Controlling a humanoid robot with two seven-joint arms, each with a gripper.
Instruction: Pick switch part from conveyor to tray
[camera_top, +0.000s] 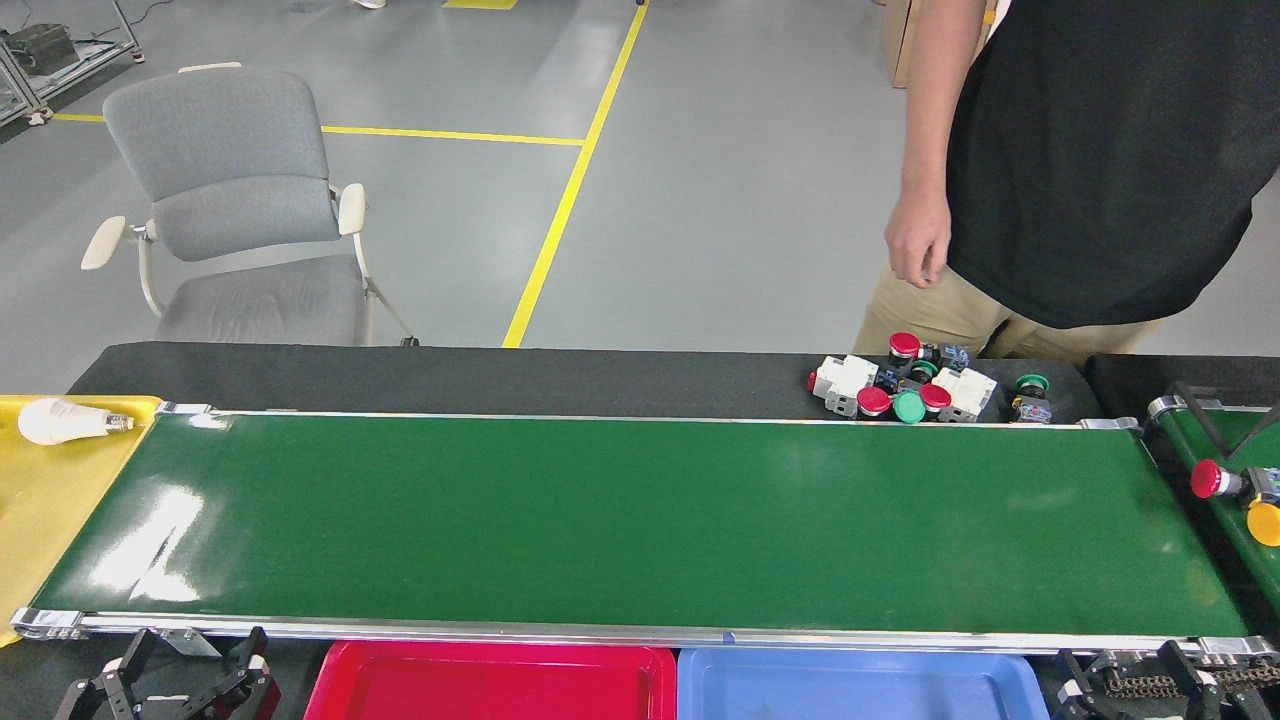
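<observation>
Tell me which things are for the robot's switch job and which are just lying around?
For the job:
- conveyor, bare right now
- red tray
- blue tray
- red switch part on the side belt
- switch pile behind the conveyor
- left claw, right claw

Just lying about:
- light bulb on the yellow tray
- grey chair

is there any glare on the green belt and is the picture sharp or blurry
Head view: white glare patches sit on the left end of the glossy dark-green conveyor belt, with a fainter sheen toward its right; the image is sharp overall, and the cluster of red and green push-button switch parts behind the belt reads clearly.
</observation>
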